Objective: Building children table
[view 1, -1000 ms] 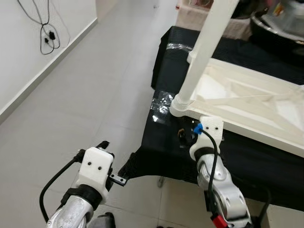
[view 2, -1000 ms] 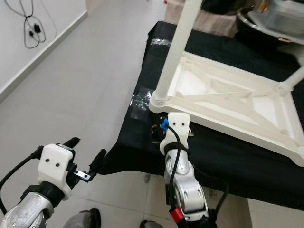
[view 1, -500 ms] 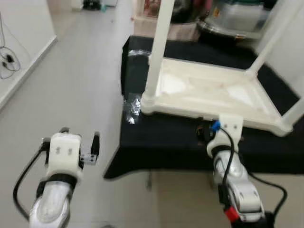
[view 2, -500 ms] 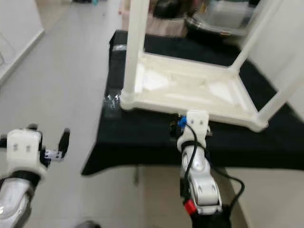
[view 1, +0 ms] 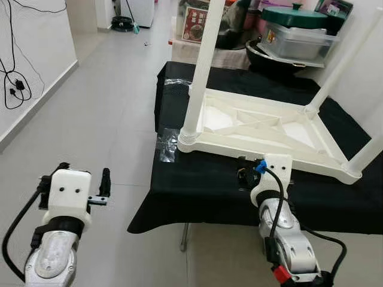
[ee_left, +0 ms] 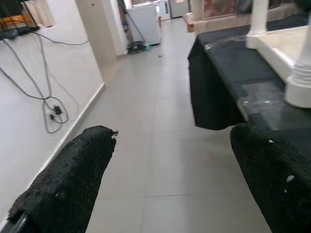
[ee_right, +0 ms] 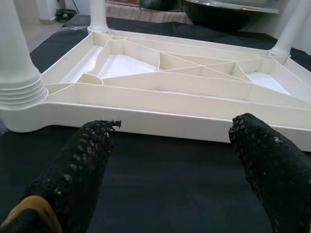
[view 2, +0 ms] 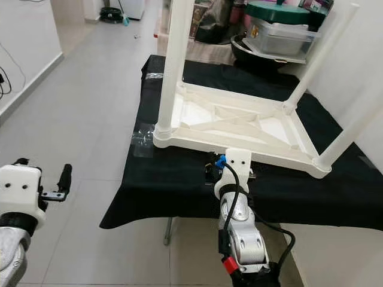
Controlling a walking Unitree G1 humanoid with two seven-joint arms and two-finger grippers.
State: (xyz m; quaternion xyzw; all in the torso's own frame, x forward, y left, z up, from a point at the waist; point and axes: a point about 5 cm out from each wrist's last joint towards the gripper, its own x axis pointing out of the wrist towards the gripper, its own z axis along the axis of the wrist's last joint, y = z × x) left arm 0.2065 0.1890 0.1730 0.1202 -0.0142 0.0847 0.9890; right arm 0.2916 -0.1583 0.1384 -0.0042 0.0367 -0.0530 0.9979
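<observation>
A white plastic children's table (view 1: 263, 128) lies upside down on a black-clothed table (view 1: 203, 191). Its legs point up: one at the near left corner (view 1: 200, 66), one at the far right (view 2: 317, 57) and one at the near right (view 2: 353, 128). My right gripper (ee_right: 175, 160) is open, low over the black cloth just in front of the tabletop's near rim (ee_right: 160, 119). It holds nothing. My left gripper (ee_left: 170, 179) is open and empty over the floor, left of the black-clothed table; its white housing (view 1: 69, 191) sits out in front of me.
Grey tiled floor (view 1: 114, 113) stretches left of the table along a white wall with dangling cables (view 1: 12, 78). A clear plastic wrapper (view 1: 167, 146) lies on the cloth's left edge. Pots and a green-lidded container (view 1: 293, 30) stand behind the table, against a white wall on the right.
The whole view has swung and steadied, so the camera moved and more of the upturned table shows. Both grippers stay open, the right one still at the near rim.
</observation>
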